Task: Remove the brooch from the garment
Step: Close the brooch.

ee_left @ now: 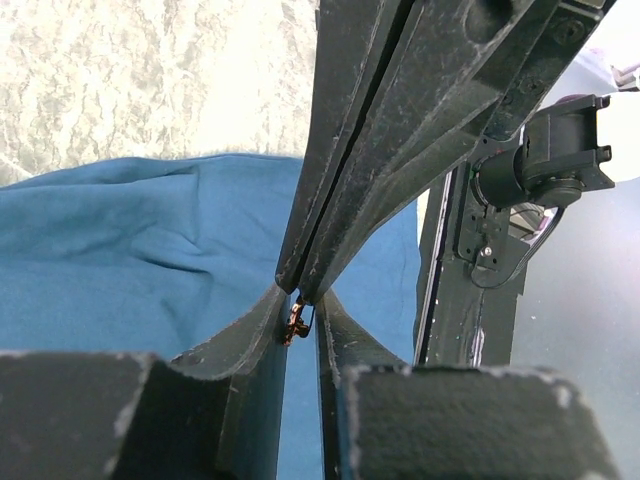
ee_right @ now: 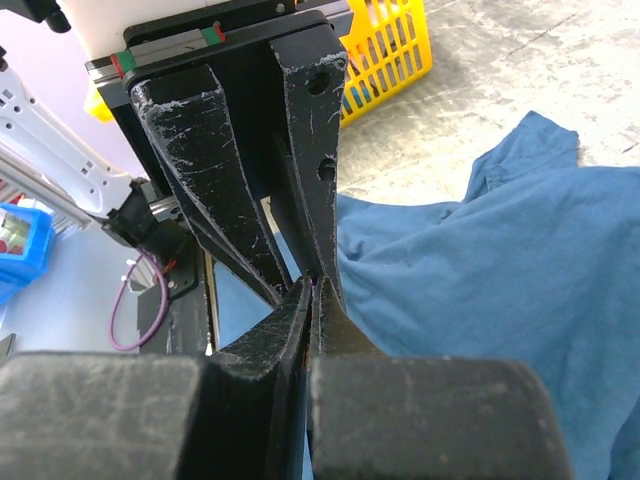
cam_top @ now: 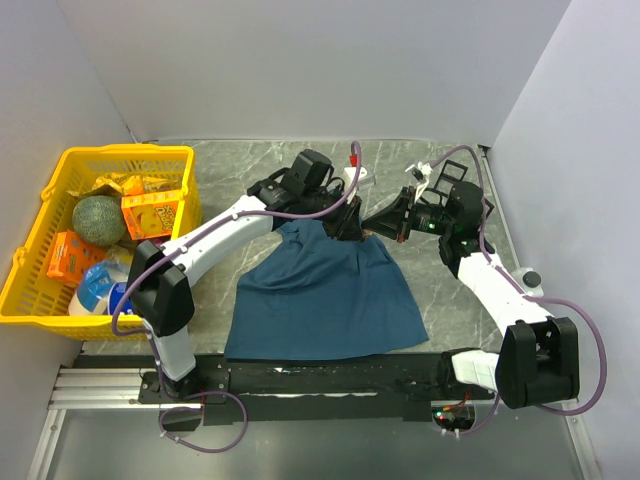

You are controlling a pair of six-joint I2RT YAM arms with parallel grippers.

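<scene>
Brooch (ee_left: pixel 296 322): centre of left wrist view, at left gripper's slightly parted tips; I judge for pulling free.
Right gripper (ee_right: pixel 313 292): jaws pressed together alongside, probably as brace.
Garment (cam_top: pixel 320 300): lower centre, top edge raised.

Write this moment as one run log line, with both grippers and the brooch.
left gripper: slightly open, at brooch | right gripper: shut, tips beside left's | garment: on table, under both grippers

A yellow plastic basket (cam_top: pixel 125 152) sits at the left edge of the grey marbled worktop (cam_top: pixel 240 165). Inside it lie a round green fruit (cam_top: pixel 97 220), an orange box (cam_top: pixel 152 212) just beside it, a smaller orange box (cam_top: pixel 72 256), a yellow bag (cam_top: pixel 135 184) and a blue-and-white container (cam_top: pixel 100 290).
</scene>
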